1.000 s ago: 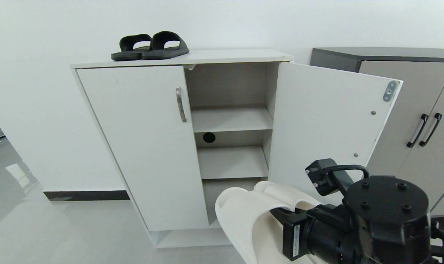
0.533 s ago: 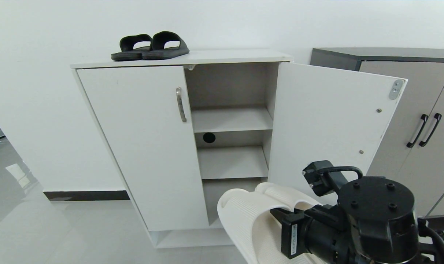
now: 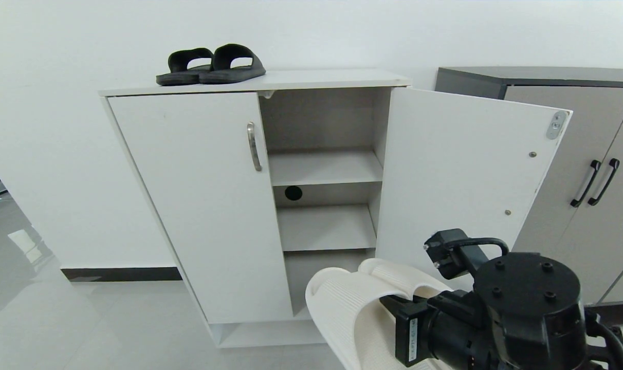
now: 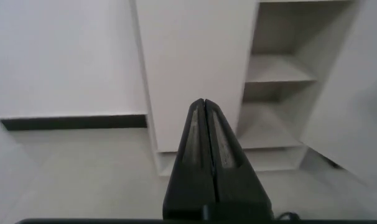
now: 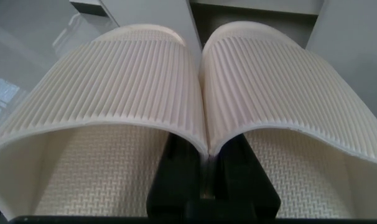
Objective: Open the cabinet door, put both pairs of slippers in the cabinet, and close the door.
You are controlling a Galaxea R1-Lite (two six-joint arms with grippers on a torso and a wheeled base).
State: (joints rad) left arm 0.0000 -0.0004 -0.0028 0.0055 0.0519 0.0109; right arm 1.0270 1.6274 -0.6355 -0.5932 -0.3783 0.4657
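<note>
White slippers [image 3: 352, 308], two, sit pinched in your right gripper [image 5: 205, 177] before the cabinet's [image 3: 188, 205] one open door [image 3: 460, 169], two black slippers [image 3: 211, 64] lie on top, and your left gripper [image 4: 204, 137] is closed, empty.

At the right we see a grey two-door cabinet with a darker top [image 3: 573, 169] — its pair of curved black handles [image 3: 597, 182] sit close together. A plain white wall [image 3: 49, 169] meets the glossy pale floor [image 3: 85, 329] at a dark skirting strip [image 3: 121, 274].

Probably office: grey storage cabinet [image 3: 599, 118], white cabinet [image 3: 198, 205], glossy floor [image 3: 85, 318], bare white wall [image 3: 342, 31].
</note>
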